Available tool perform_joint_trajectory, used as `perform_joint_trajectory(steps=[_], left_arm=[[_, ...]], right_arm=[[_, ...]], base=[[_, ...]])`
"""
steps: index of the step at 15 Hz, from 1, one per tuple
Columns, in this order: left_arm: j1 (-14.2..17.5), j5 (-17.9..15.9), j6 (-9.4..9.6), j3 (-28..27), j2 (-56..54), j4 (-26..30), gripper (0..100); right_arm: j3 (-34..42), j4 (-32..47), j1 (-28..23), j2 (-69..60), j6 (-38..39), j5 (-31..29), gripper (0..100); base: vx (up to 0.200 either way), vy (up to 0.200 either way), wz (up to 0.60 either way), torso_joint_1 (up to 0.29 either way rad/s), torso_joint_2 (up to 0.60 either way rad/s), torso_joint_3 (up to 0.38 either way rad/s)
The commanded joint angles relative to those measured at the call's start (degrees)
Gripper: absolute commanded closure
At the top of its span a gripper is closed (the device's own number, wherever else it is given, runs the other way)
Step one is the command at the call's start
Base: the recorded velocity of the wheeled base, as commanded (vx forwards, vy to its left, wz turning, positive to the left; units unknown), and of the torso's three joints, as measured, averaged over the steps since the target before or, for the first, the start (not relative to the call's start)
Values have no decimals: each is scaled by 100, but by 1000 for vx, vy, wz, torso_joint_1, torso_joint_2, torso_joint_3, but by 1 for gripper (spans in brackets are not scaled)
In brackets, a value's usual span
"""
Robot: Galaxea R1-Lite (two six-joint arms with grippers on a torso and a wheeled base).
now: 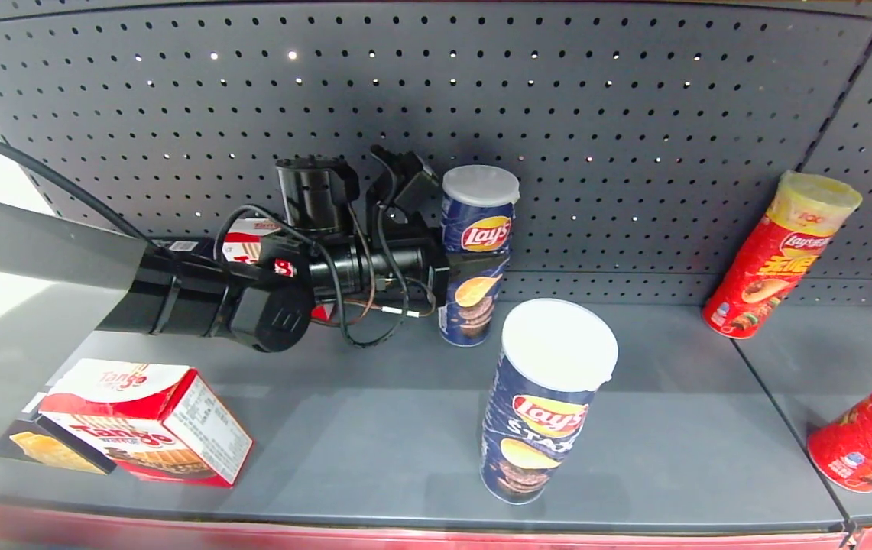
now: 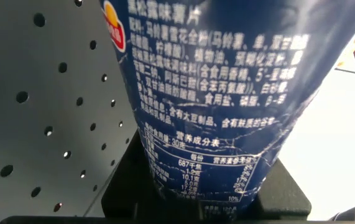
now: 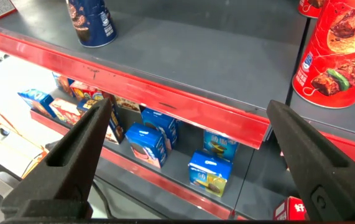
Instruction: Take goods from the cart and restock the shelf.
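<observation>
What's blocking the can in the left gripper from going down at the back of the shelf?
Nothing visible. The left gripper holds the blue can upright by the back panel, with bare shelf around its base. The second blue can stands nearer the front, apart.

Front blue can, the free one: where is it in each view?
Head view: front blue can stands on the shelf, middle, near its front edge.
Left wrist view: not in it; that one is the rear blue can.
Right wrist view: its lower part, on the shelf above the red strip.
Shared landmark: front red can, also in the right wrist view.
</observation>
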Motion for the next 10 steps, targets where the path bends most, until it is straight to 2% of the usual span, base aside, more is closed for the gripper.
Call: perform_joint_trajectory(steps=[1, 4, 6, 10], left_arm=[[-6, 2, -1, 1, 8, -38, 100], [-6, 2, -98, 1, 122, -311, 100], [-23, 2, -274, 10, 193, -530, 100], [-32, 2, -274, 27, 280, -583, 100]], right_arm=[[0, 1, 3, 7, -2, 1, 0], [0, 1, 3, 7, -2, 1, 0], [0, 1, 3, 7, -2, 1, 0], [0, 1, 3, 7, -2, 1, 0]], base=[[0, 0, 0, 0, 0, 0], [0, 0, 0, 0, 0, 0], [0, 0, 0, 0, 0, 0], [0, 0, 0, 0, 0, 0]])
